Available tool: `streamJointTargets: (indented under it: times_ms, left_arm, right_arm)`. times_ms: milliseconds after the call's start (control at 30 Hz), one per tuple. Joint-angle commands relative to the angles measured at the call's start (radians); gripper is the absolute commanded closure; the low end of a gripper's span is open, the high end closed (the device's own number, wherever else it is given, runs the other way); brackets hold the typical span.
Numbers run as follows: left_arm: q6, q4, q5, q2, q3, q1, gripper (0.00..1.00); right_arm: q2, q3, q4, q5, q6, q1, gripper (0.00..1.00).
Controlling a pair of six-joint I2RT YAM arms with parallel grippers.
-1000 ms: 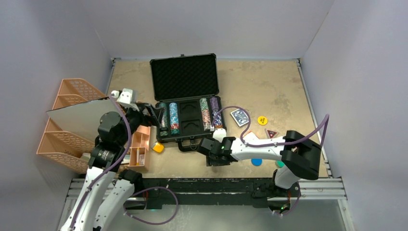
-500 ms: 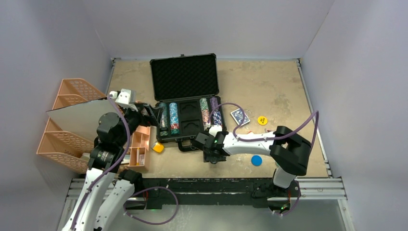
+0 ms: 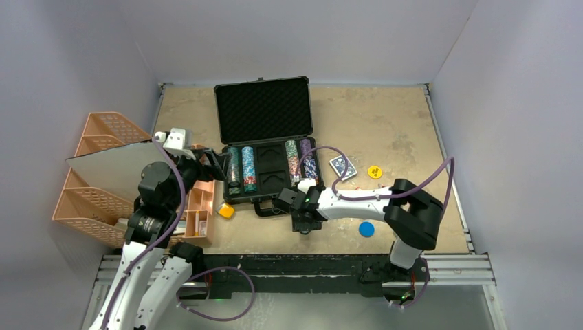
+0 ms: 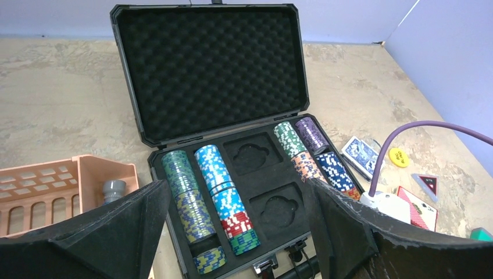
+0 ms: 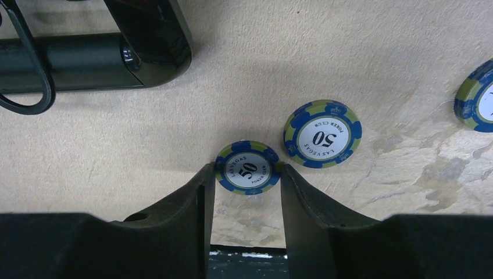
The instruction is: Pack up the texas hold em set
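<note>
The black briefcase (image 3: 265,137) lies open, foam lid up, with multicoloured chip stacks (image 3: 240,170) in its left and right slots and two bare middle slots (image 4: 261,156). My left gripper (image 3: 216,165) is open and empty, hovering at the case's front left; it frames the chip rows (image 4: 218,186) in the left wrist view. My right gripper (image 3: 306,221) is low on the table before the case handle (image 5: 87,52), shut on a blue-green "50" chip (image 5: 247,168). A second such chip (image 5: 322,133) lies beside it and a third (image 5: 479,104) at the right edge. A blue deck (image 3: 342,166) and a red deck (image 4: 415,209) lie right of the case.
A yellow button (image 3: 375,172) and a blue disc (image 3: 366,229) lie on the table at the right. A yellow block (image 3: 226,210) sits by the case's front left corner. Orange baskets (image 3: 103,179) and a small orange tray (image 3: 196,206) stand at the left. A green block (image 4: 482,234) shows at the far right.
My right arm has shifted slightly left along the table front, and its gripper still sits before the case handle. The left arm has barely moved.
</note>
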Motion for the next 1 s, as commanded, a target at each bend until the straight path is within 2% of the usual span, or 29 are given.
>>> streamJointTargets:
  times_ms: [0, 400, 633, 967]
  left_arm:
    - [-0.006, 0.011, -0.029, -0.016, 0.034, 0.007, 0.12]
    - [-0.008, 0.009, -0.054, -0.036, 0.032, 0.007, 0.12]
    - [-0.011, 0.011, -0.059, -0.036, 0.029, 0.008, 0.12]
    - [-0.012, 0.015, -0.060, -0.024, 0.026, 0.008, 0.12]
  right_arm:
    - [-0.016, 0.010, -0.057, -0.025, -0.015, 0.004, 0.59]
    - [-0.143, 0.049, -0.133, 0.068, -0.005, -0.002, 0.56]
    - [-0.195, 0.004, -0.132, 0.110, -0.040, -0.079, 0.54]
    - [-0.150, -0.038, -0.058, 0.085, -0.085, -0.114, 0.53]
